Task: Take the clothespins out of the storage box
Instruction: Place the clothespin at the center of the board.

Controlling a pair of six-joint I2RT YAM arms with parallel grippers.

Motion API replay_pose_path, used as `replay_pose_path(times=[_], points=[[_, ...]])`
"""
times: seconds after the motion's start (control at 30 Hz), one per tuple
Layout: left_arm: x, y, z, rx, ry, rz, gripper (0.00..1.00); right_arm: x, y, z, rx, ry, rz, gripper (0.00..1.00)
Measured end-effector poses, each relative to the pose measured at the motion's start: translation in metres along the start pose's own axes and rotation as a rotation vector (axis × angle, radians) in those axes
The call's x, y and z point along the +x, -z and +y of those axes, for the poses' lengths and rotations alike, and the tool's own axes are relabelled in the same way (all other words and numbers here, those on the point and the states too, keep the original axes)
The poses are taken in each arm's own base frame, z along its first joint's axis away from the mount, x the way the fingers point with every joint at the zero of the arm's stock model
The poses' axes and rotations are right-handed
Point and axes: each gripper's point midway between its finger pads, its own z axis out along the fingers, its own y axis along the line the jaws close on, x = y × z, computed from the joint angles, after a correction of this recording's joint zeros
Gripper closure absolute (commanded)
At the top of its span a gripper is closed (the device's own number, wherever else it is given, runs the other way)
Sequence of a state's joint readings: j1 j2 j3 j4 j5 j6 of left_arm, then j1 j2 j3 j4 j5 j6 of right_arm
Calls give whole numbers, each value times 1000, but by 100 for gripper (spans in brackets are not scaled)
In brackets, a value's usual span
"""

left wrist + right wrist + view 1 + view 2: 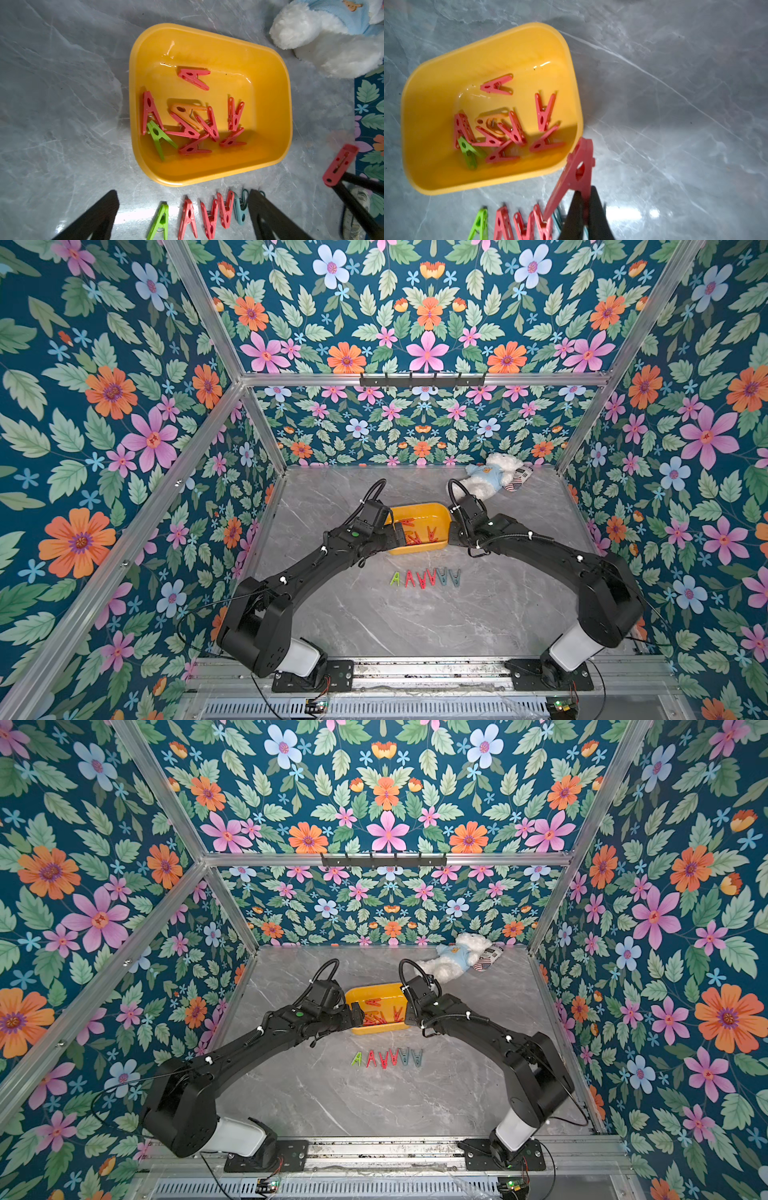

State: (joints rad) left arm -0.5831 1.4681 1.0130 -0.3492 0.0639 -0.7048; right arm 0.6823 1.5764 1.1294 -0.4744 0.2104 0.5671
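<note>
The yellow storage box (432,510) (382,990) sits mid-table. It holds several clothespins (193,122) (506,128): mostly red, one green, one orange. More clothespins (424,577) (386,1058) (197,216) lie in a row on the table in front of the box. My left gripper (182,194) (399,533) is open and empty, hanging over the box's left end. My right gripper (585,190) (452,536) is shut on one leg of a red clothespin (577,166) (340,164), just off the box's right end and above the row.
A white plush bear (490,477) (324,31) in a blue shirt lies at the back right, close behind the right arm. A black hook rail (422,380) hangs on the back frame. Floral walls enclose the grey marble table (415,626) on three sides.
</note>
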Motion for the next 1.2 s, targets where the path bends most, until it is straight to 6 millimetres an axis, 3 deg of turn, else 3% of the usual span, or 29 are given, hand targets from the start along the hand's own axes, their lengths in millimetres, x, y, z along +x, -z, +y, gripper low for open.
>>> replay_pose_path(times=[0.2,0.37,0.6,0.77,0.87,1.07,1.2], points=[[1,-4,-7,13,-8,12,0,47,2,-27,27,17,67,93],[4,-5,-10,17,-12,18,0,84,-8,-46,68,45,147,93],[6,-5,-12,17,-6,19,0,116,-23,-64,111,65,235,93],[6,-5,-12,15,-1,17,0,126,-31,-65,120,75,271,92],[6,-5,-12,14,-1,17,0,127,-34,-64,121,77,271,82],[3,-7,-13,10,-1,16,0,123,-32,-61,110,83,263,74],[1,-11,-15,5,-2,22,1,111,-23,-54,88,76,229,73]])
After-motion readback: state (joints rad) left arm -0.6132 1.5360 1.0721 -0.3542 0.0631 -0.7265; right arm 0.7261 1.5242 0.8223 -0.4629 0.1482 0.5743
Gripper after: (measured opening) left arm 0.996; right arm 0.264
